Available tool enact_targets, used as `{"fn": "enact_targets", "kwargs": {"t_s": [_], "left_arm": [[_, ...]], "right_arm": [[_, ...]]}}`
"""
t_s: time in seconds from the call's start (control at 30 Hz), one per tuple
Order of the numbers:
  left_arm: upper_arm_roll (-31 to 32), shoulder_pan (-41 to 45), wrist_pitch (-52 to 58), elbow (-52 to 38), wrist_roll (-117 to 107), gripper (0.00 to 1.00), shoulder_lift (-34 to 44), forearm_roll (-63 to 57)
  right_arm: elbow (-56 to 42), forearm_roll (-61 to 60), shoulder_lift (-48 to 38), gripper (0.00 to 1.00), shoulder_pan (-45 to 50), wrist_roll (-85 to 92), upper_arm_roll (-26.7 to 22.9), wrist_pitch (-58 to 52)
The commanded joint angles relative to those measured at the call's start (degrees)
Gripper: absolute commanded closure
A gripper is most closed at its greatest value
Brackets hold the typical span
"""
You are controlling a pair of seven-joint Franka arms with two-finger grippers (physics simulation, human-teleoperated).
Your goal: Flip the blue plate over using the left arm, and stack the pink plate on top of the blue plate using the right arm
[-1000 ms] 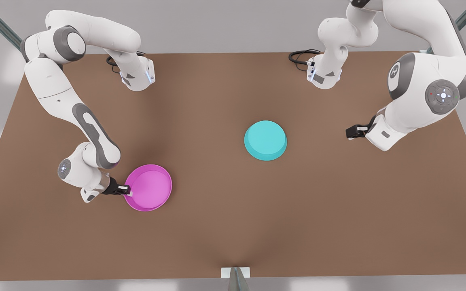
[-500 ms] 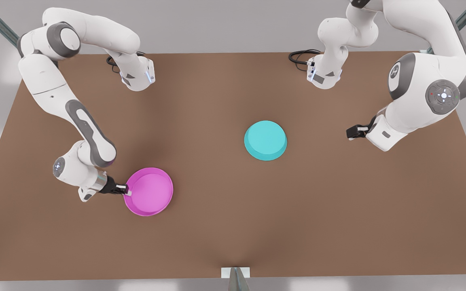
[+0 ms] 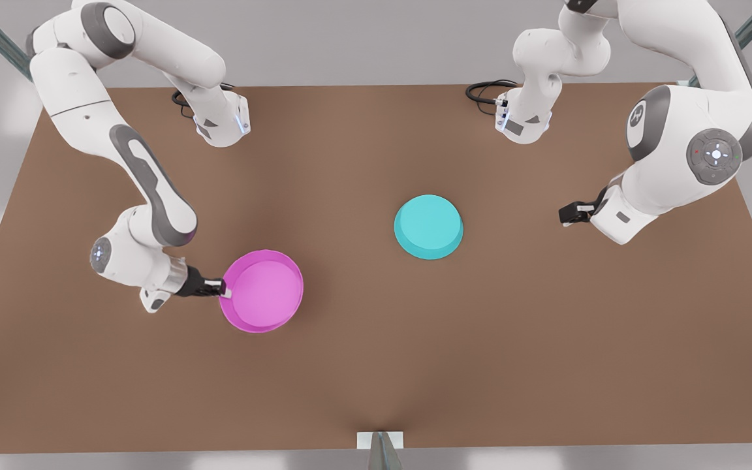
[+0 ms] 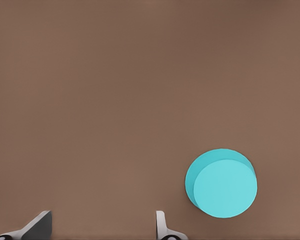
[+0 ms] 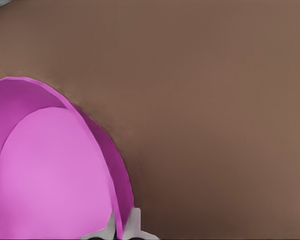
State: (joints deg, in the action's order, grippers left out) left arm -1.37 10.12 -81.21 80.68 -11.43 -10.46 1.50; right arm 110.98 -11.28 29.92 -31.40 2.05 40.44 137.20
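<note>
On the front view's left, the right claw [image 3: 222,288] is closed on the rim of the pink plate [image 3: 264,292]; in the right wrist view the two fingertips [image 5: 135,220] are seen pinching the plate's wall [image 5: 121,200] between them. Compared with a second ago, the pink plate has been carried away from the bench's [image 3: 350,365] left edge and a little toward its far edge, so it is now nearer to the blue plate [image 3: 428,226]. It seems to be lifted clear of the bench, though this cannot be confirmed.

The blue plate has not been moved: it lies near the bench's middle with its flat underside up, so the flip appears already done. The two plates are well apart.

Toward the bench's right edge, the left claw [image 3: 566,213] waits, open and empty, with its fingers [image 4: 162,225] spread.
</note>
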Motion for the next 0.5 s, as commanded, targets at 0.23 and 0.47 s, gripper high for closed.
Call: {"fn": "enact_targets", "kwargs": {"t_s": [0.23, 0.47], "left_arm": [[-0.03, -0.02, 0.09, 0.0, 0.0, 0.0, 0.0, -0.09], [-0.03, -0.02, 0.09, 0.0, 0.0, 0.0, 0.0, -0.09]], "right_arm": [[-3.49, -3.05, -2.33, 0.79, 11.63, -5.74, -1.24, -3.17], [-12.37, -4.27, -1.54, 0.79, 38.69, -18.48, -16.36, -5.45]]}}
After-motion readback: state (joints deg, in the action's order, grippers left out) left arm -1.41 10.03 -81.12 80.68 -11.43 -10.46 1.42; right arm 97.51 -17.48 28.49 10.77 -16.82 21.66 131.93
